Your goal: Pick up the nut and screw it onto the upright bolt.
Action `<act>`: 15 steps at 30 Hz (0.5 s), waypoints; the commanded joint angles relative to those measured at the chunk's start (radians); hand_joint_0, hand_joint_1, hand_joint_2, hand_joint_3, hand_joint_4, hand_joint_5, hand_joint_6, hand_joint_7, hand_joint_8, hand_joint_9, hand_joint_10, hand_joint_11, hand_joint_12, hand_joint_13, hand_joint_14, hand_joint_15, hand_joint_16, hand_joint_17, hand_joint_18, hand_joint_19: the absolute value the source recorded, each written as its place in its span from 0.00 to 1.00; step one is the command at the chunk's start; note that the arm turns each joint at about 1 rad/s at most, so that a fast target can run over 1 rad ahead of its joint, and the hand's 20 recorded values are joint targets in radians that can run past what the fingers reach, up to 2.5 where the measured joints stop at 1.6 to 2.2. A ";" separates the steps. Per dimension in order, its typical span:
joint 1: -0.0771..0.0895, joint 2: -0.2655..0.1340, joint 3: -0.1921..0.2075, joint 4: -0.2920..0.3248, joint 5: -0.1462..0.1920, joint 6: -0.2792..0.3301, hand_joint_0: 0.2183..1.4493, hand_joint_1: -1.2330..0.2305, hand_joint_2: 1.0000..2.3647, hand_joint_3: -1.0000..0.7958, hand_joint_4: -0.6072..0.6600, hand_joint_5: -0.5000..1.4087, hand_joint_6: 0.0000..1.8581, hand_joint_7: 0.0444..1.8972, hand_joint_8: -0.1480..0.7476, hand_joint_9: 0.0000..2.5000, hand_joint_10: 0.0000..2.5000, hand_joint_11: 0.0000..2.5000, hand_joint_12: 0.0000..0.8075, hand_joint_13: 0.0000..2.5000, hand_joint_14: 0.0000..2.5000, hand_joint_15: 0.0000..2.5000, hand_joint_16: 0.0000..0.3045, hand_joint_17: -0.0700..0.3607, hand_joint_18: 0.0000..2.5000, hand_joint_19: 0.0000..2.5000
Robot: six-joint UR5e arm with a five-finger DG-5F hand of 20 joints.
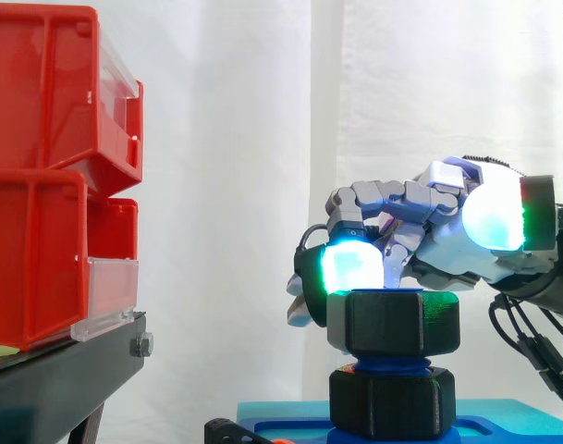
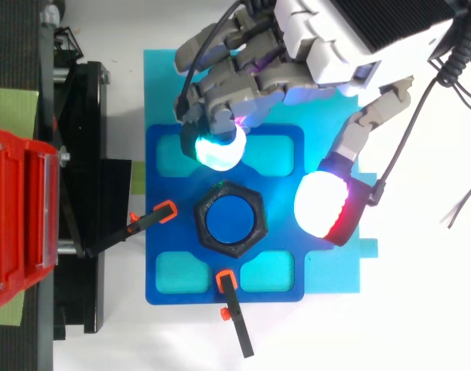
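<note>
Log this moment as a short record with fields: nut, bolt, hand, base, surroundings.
nut: black hex nut sitting on the top of the bolt, blue thread showing below it
bolt: blue, upright, its end visible through the nut
hand: open; a glowing fingertip and the thumb flank the nut, apart from it in the top view
base: blue plate with orange-tipped clamps on its edges
surroundings: red bins on a black stand
</note>
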 commanded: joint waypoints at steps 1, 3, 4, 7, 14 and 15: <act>-0.008 0.000 0.000 0.000 0.001 0.000 0.24 0.63 0.00 0.28 0.64 0.27 0.27 0.81 0.50 0.41 0.00 0.00 0.37 0.30 0.00 0.00 0.11 0.33 0.22 0.07; -0.012 0.000 0.000 0.000 -0.002 0.000 0.24 0.63 0.00 0.28 0.63 0.28 0.27 0.81 0.49 0.42 0.00 0.00 0.37 0.31 0.00 0.00 0.11 0.33 0.23 0.07; -0.014 0.000 0.002 0.000 -0.002 0.000 0.24 0.63 0.00 0.28 0.63 0.28 0.27 0.82 0.49 0.44 0.00 0.00 0.37 0.32 0.00 0.00 0.10 0.33 0.23 0.08; -0.022 0.000 0.002 0.000 -0.003 0.005 0.24 0.62 0.00 0.28 0.59 0.29 0.27 0.82 0.46 0.48 0.00 0.00 0.35 0.33 0.00 0.00 0.10 0.32 0.24 0.08; -0.026 0.000 0.014 0.002 -0.003 0.025 0.24 0.62 0.00 0.28 0.61 0.29 0.27 0.77 0.46 0.52 0.00 0.00 0.34 0.35 0.00 0.00 0.10 0.31 0.26 0.08; -0.026 0.000 0.035 -0.003 -0.005 0.031 0.24 0.62 0.00 0.28 0.63 0.28 0.27 0.76 0.46 0.52 0.00 0.00 0.35 0.34 0.00 0.00 0.10 0.31 0.26 0.08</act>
